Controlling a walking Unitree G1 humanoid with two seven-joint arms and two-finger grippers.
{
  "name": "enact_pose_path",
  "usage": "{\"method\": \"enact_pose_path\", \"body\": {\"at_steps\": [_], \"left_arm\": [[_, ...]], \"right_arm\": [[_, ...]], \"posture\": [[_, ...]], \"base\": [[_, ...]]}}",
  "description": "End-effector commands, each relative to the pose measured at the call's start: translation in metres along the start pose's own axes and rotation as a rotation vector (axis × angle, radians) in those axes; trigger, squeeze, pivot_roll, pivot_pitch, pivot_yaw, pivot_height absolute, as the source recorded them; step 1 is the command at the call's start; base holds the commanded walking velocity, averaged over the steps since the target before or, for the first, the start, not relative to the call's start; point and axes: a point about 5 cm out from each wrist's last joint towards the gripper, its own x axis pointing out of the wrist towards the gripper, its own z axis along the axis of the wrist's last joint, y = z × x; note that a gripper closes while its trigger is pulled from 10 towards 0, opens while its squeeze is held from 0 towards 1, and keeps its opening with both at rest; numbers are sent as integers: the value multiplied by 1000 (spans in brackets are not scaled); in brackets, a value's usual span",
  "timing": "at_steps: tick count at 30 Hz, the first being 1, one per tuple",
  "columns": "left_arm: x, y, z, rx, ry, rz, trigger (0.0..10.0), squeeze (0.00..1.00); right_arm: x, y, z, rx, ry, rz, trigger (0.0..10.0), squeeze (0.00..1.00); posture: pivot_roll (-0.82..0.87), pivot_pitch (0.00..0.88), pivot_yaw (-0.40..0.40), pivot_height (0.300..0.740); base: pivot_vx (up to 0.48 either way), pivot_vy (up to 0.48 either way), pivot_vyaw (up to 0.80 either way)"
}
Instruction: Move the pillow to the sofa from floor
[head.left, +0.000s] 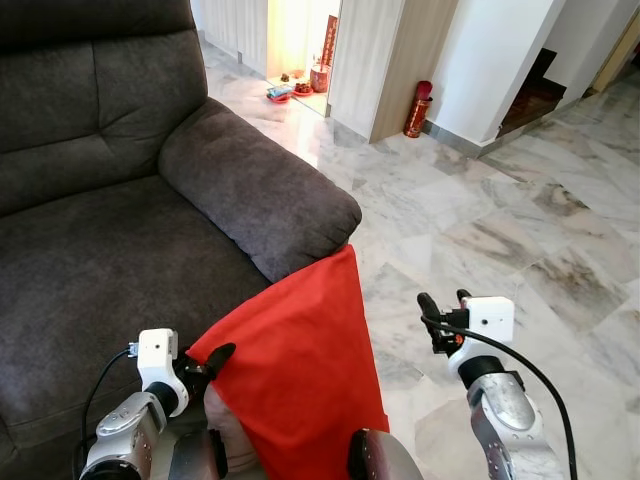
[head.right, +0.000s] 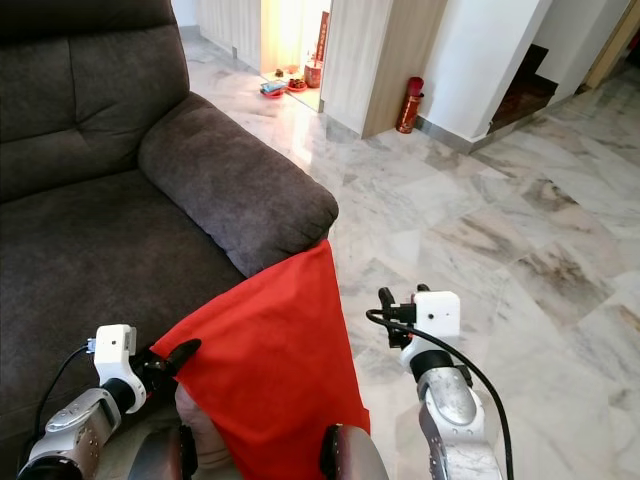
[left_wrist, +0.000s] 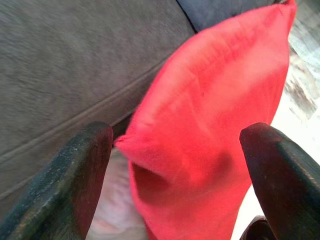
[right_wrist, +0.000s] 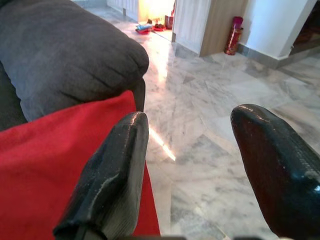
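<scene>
Red pillow (head.left: 300, 370) leans on the sofa (head.left: 110, 250), lower centre. Left claw (head.left: 205, 362) gapes at its corner, right claw (head.left: 440, 305) open, empty; pinch deeper first.

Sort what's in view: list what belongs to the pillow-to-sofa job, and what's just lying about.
Belongs to the job:
red pillow, propped against the sofa front
dark grey sofa
left gripper, fingers open at the pillow's corner
right gripper, fingers open, beside the pillow

Just lying about:
red cylinder by the wall
small items on the floor in the doorway
</scene>
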Motion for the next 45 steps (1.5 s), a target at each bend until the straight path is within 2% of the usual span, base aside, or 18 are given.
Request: {"method": "enact_pose_path", "body": {"at_steps": [1, 13, 22, 27, 38, 39, 45], "left_arm": [[5, -6, -2, 11, 17, -6, 10000, 0], [13, -9, 3, 78, -17, 109, 10000, 0], [16, -11, 1, 48, -7, 129, 10000, 0], [18, -15, -4, -10, 11, 124, 10000, 0], [22, -20, -3, -1, 11, 147, 10000, 0], [23, -20, -2, 0, 7, 152, 0, 0], [24, -19, 0, 2, -3, 167, 0, 0]], "right_arm": [[-2, -4, 6, -3, -14, -6, 10000, 0], [-12, -7, 9, -12, -12, -2, 10000, 0], [-23, -10, 11, -22, 6, -1, 10000, 0], [-29, -12, 13, -30, 17, 1, 10000, 0], [-39, -19, 16, -50, 36, -7, 10000, 0], [-40, -20, 16, -50, 37, -6, 10000, 0], [-39, -19, 18, -52, 40, -1, 10000, 0]], "posture": [[-77, 0, -179, 584], [-110, 14, -196, 584], [-136, 45, -211, 584], [-157, 56, -221, 584], [-183, 74, -241, 584], [-183, 76, -242, 584], [-181, 74, -247, 584]], "base": [[0, 0, 0], [0, 0, 0], [0, 0, 0], [0, 0, 0], [0, 0, 0], [0, 0, 0], [0, 0, 0]]}}
